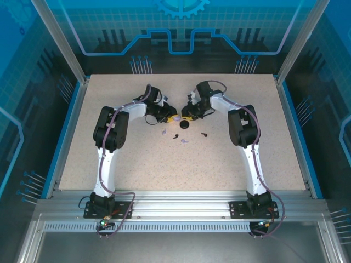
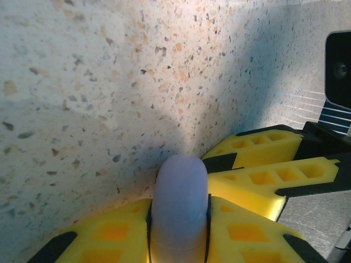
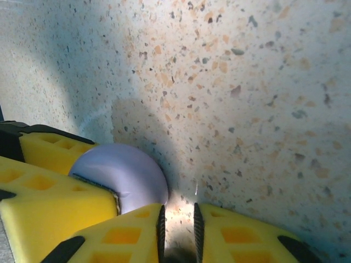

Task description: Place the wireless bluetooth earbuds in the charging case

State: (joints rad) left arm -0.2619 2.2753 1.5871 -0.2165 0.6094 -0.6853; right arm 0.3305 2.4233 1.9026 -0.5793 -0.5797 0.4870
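The left arm (image 1: 109, 131) and right arm (image 1: 241, 129), both white and black, reach in from the near edge of a speckled beige surface (image 1: 137, 164) and meet nose to nose near its middle. The left jaws are closed on a pale lavender rounded piece (image 2: 181, 197), smooth like the end of a capsule, pinched between yellow fingers (image 2: 247, 235) close to the surface. The right jaws crowd in just beside that piece from the opposite side. Their own yellow fingers (image 3: 120, 235) show only a thin slit between them, and I cannot tell whether they grip anything or even touch the piece. The charging case (image 1: 184, 124), a small round black puck, lies on the surface just nearer than the meeting jaws, held by neither arm. One earbud (image 1: 204, 135) lies a little to its right and a second earbud (image 1: 175, 137) just nearer and to its left, both loose on the surface (tiny lavender bits (image 1: 184, 141) lie close by, too small to identify). The risks look plain from here. With two sets of jaws packed around one small, slick piece, a pull from either side could pop it free or knock the fingers together. The puck and earbuds also sit so near that a low sweep of an arm could scatter them. The earbuds are tiny, so a slightly misplaced grasp may flick one aside instead of lifting it.
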